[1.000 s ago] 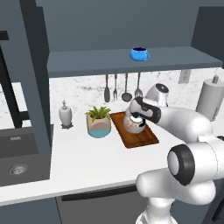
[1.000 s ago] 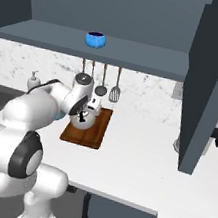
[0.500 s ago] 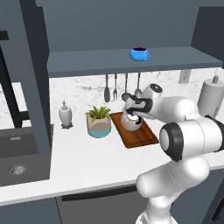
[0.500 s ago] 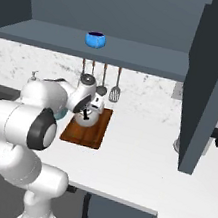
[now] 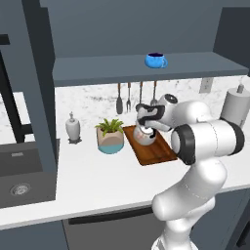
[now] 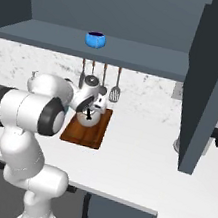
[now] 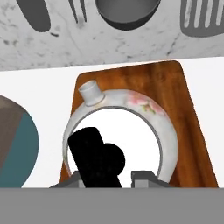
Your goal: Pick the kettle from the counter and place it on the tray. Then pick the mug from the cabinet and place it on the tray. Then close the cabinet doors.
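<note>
Hand view looked straight down on the kettle (image 7: 120, 131), which sat on the tray (image 7: 188, 109) with its spout toward the wall, and the hand (image 7: 109, 177) was right above its black handle. The two tips stood close on either side of the handle, but whether they gripped it or had just let go I could not tell. In my judgement the first step, kettle onto tray, was at its end; next the hand should open fully, rise clear of the handle, and go up to the mug (image 5: 156, 60) on the cabinet shelf (image 5: 97, 71). I counted one kettle, one tray, one mug, one plant pot (image 5: 111, 136), one white bottle (image 5: 72, 128), and four utensils (image 5: 129, 97) hung over the tabletop (image 5: 97, 171).
</note>
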Available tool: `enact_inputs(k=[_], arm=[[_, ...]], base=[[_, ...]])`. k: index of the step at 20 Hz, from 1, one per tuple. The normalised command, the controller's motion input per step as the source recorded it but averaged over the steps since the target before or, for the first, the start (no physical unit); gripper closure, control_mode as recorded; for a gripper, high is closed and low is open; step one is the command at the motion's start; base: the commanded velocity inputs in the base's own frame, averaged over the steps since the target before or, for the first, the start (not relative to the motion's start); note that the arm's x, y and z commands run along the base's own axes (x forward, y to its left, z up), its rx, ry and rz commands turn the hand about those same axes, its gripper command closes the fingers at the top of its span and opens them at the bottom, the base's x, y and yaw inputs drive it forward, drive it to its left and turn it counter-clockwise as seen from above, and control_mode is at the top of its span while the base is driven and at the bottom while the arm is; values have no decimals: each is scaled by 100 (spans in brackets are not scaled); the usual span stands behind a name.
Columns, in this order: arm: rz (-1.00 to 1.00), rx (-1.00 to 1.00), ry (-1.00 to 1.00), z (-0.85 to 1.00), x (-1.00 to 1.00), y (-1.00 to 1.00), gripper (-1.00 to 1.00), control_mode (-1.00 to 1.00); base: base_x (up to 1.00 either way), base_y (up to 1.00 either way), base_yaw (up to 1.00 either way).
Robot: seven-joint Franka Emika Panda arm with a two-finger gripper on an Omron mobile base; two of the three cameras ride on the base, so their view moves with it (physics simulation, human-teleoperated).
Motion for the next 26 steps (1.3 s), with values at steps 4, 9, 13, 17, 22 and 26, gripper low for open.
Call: enact_inputs(k=[4,9,13,17,22,26], arm=[[0,0,0,-17,30,-6,100,-100],[0,0,0,-20,17,-4,100,-100],[0,0,0,-36,0,0,-100,-100],[0,0,0,-34,0,0,-100,-100],[0,0,-1,-11,0,0,-100,-100],[0,0,-4,0,0,0,-100,-100]], base=[[0,0,0],[0,0,0],[0,0,0],[0,0,0],[0,0,0],[0,0,0]])
